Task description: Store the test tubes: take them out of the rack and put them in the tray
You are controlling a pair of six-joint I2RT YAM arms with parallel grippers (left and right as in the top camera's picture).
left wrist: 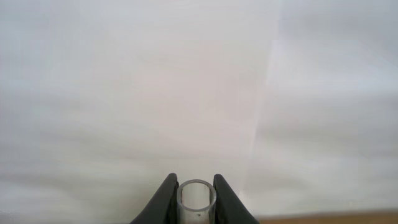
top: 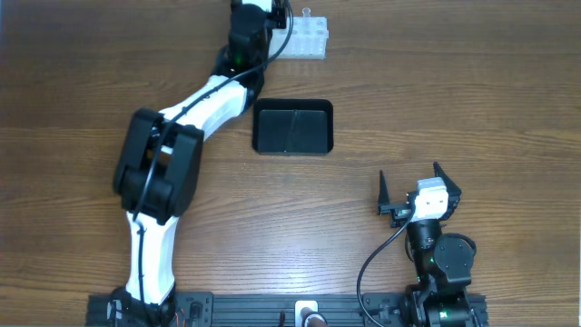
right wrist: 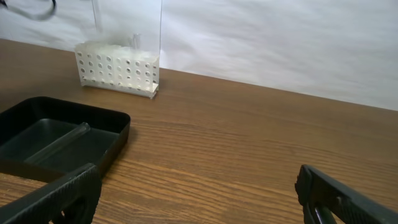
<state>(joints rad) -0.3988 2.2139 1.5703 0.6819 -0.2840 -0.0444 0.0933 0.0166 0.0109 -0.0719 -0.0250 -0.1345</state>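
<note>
Wooden table (top: 472, 109): left gripper (left wrist: 195, 182) clamped on test tube (left wrist: 196, 200) beside far rack (top: 307, 41); next, carry it nearward over tray (top: 257, 127).

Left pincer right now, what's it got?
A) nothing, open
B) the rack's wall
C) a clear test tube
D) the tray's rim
C: in the left wrist view the left pincer is clamped on a clear test tube, whose open end faces the camera.
</note>
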